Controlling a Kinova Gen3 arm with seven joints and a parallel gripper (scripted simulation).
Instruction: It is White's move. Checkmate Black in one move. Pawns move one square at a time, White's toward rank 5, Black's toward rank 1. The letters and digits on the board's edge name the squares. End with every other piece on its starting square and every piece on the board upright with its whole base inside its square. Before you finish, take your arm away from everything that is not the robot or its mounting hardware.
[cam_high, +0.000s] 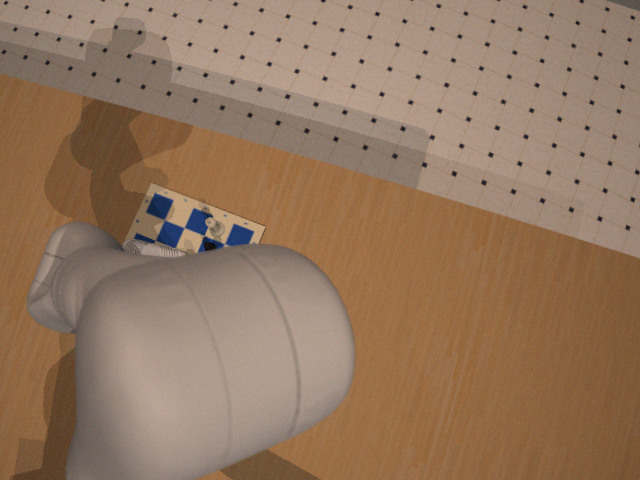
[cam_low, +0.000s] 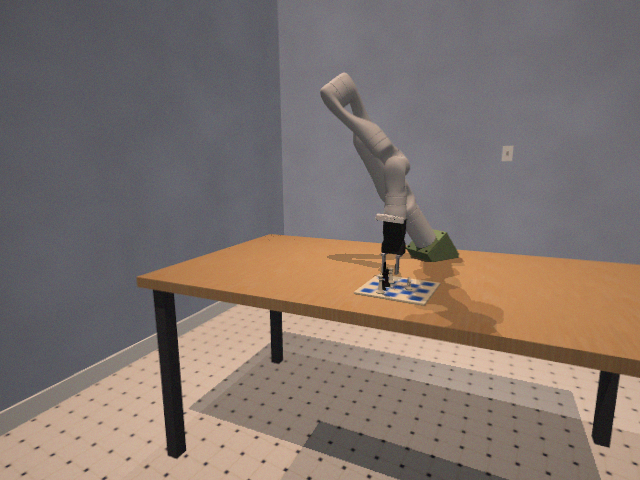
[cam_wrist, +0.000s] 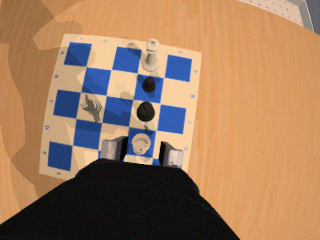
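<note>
The small blue and cream chessboard (cam_wrist: 120, 103) lies on the wooden table; it also shows in the exterior view (cam_low: 398, 289) and, partly hidden by my arm, in the top view (cam_high: 193, 222). My gripper (cam_wrist: 143, 147) is open, low over the board's near edge (cam_low: 390, 273). A white piece (cam_wrist: 140, 143) stands upright between the open fingers, apart from both. In the same column stand two black pieces (cam_wrist: 146, 111) (cam_wrist: 150, 84) and, at the far edge, a tall white piece (cam_wrist: 152, 55) (cam_high: 214, 225). A grey knight-like piece (cam_wrist: 92, 107) stands two columns to the left.
My arm's large link (cam_high: 196, 361) hides most of the board in the top view. The arm's green base (cam_low: 433, 245) sits behind the board. The table's edge shows only in the top right corner of the wrist view.
</note>
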